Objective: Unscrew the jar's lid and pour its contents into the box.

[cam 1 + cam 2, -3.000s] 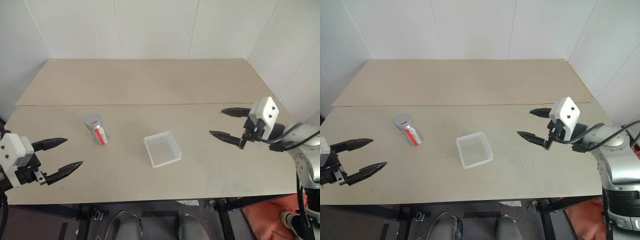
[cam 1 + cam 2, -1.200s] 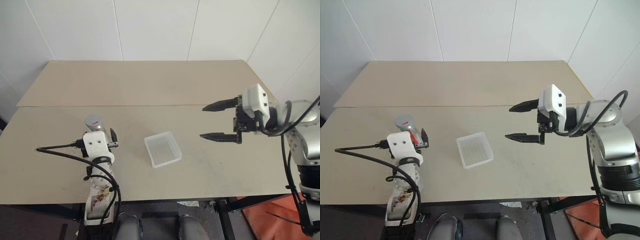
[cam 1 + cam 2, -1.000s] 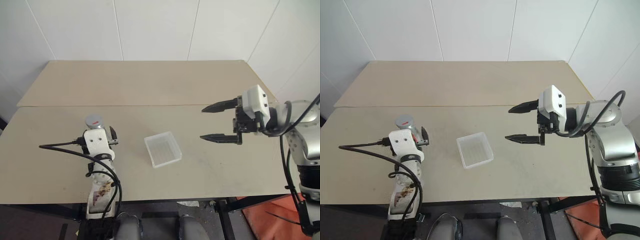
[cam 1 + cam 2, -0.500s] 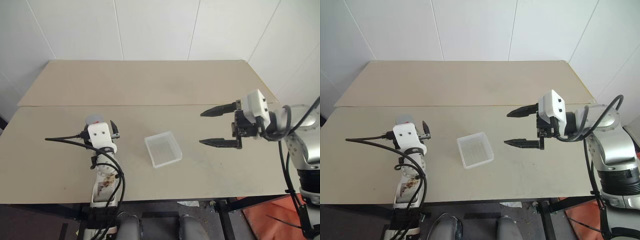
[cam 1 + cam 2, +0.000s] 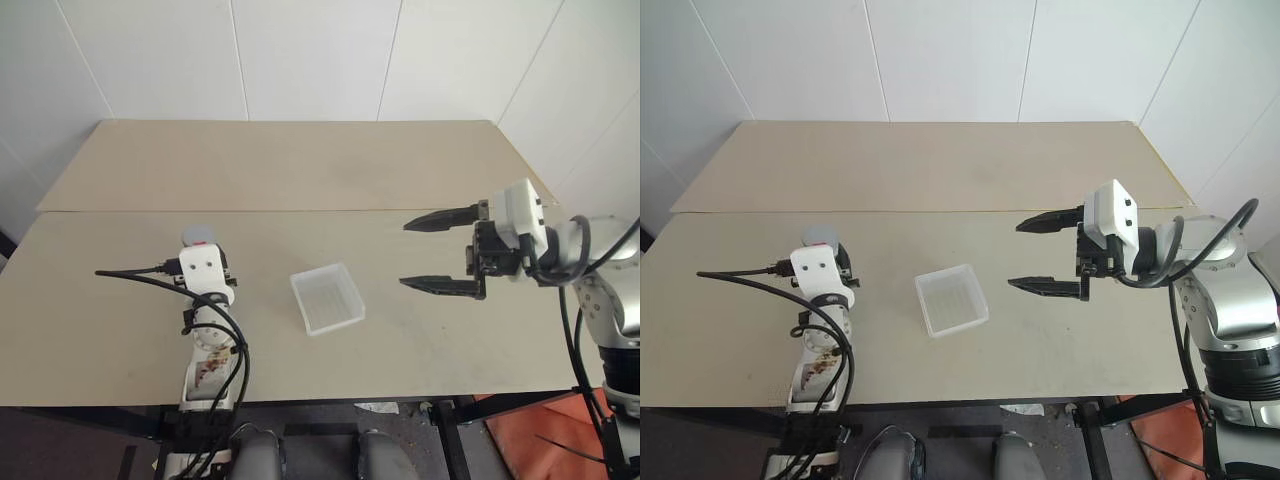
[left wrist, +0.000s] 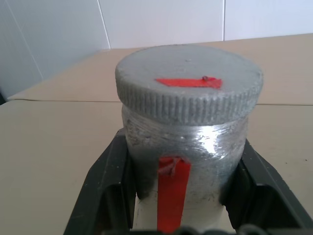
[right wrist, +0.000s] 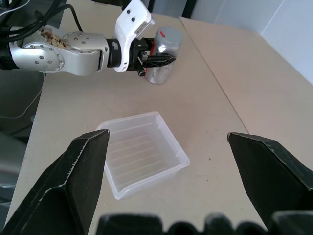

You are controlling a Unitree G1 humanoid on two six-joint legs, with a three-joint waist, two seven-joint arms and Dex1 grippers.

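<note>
jar [image 6: 183,147] clamped in left end effector [image 6: 181,196]

The table [image 5: 300,170] is bare across its whole far half, up to the far edge and both far corners. On the near half, toward the left edge, the jar [image 7: 161,61] stands clamped at its sides by the left gripper [image 7: 157,59], whose arm and cable reach back over the near edge, blocking approach from there; its lid [image 6: 188,90] is free from above. The box [image 5: 327,298] lies mid-table, open on all sides. The right gripper [image 5: 438,252], jaws wide, hangs over the right part, well apart from the box.
</note>
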